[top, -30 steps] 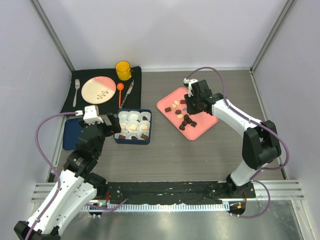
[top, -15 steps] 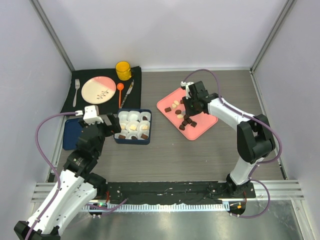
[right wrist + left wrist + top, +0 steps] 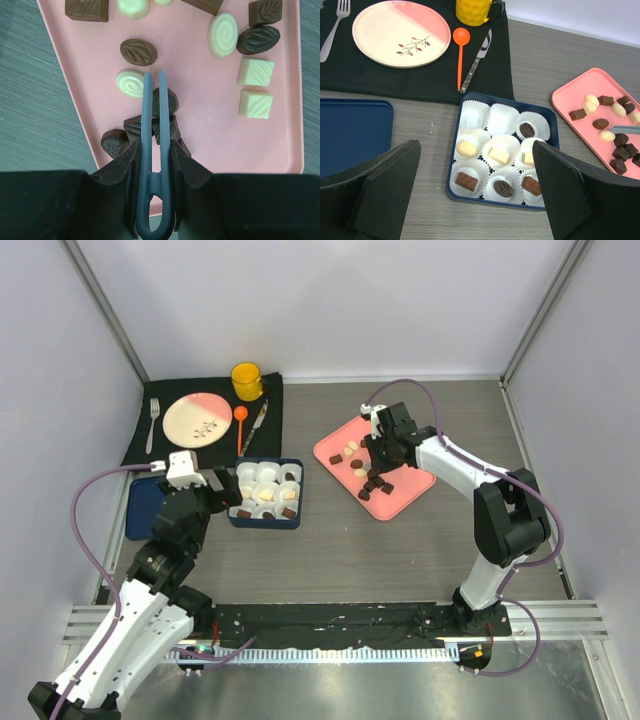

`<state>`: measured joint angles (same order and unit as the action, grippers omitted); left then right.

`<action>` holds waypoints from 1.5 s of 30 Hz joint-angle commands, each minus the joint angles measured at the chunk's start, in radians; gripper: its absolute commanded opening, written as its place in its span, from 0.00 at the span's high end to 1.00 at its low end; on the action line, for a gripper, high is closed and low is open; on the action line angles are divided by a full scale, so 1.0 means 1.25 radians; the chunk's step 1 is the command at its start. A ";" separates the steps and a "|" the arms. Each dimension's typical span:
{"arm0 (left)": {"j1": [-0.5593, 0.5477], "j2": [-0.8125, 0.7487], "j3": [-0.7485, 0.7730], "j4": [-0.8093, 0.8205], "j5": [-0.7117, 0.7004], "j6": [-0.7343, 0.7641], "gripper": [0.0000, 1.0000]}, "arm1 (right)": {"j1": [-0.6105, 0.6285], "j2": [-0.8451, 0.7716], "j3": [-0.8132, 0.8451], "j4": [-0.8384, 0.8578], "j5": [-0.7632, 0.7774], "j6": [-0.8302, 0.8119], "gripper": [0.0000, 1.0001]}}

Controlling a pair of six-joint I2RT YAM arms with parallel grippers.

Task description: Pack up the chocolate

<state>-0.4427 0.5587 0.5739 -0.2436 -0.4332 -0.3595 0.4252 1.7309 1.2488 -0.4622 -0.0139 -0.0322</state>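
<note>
Loose dark and cream chocolate [image 3: 138, 52] lies on the pink tray [image 3: 410, 482]. My right gripper [image 3: 155, 150] is shut on blue-grey tongs [image 3: 154, 125]. The tong tips stand slightly apart over the tray, between a cream swirl piece [image 3: 131, 82] and a dark piece [image 3: 167, 101], with nothing between them. The blue box [image 3: 454, 165] of white paper cups holds several pieces, among them a cream swirl [image 3: 466, 149] and a brown bar [image 3: 467, 181]. My left gripper [image 3: 476, 147] hovers open just left of the box, holding nothing.
A black placemat [image 3: 175, 445] at the back left carries a plate [image 3: 197, 419], fork [image 3: 153, 423], orange spoon [image 3: 240, 426], knife [image 3: 254, 427] and yellow mug [image 3: 247, 381]. A dark blue lid [image 3: 350, 130] lies left of the box.
The right gripper with the tongs shifted slightly lower over the pink tray, then stayed still. The left arm has not moved.
</note>
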 commanded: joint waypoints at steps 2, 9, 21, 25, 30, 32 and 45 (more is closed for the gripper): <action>0.004 -0.001 0.032 0.029 0.003 0.007 0.00 | 0.002 -0.025 0.001 -0.019 -0.020 -0.015 0.77; 0.004 -0.003 0.032 0.029 0.003 0.005 0.00 | 0.003 -0.047 0.002 -0.038 -0.037 -0.016 0.77; 0.004 0.000 0.032 0.030 0.008 0.004 0.00 | 0.011 -0.066 0.031 -0.092 -0.072 -0.048 0.77; 0.003 0.000 0.032 0.030 0.008 0.004 0.00 | 0.011 -0.075 0.042 -0.098 -0.064 -0.049 0.77; 0.004 0.001 0.032 0.030 0.008 0.004 0.00 | 0.019 -0.085 0.056 -0.095 -0.070 -0.039 0.76; 0.003 0.002 0.032 0.030 0.009 0.005 0.00 | 0.022 -0.089 0.059 -0.093 -0.069 -0.034 0.76; 0.004 0.000 0.032 0.028 0.007 0.005 0.00 | 0.072 -0.042 0.064 -0.061 -0.036 -0.017 0.67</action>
<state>-0.4427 0.5591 0.5739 -0.2436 -0.4328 -0.3595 0.4980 1.6672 1.2858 -0.5762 -0.0872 -0.0654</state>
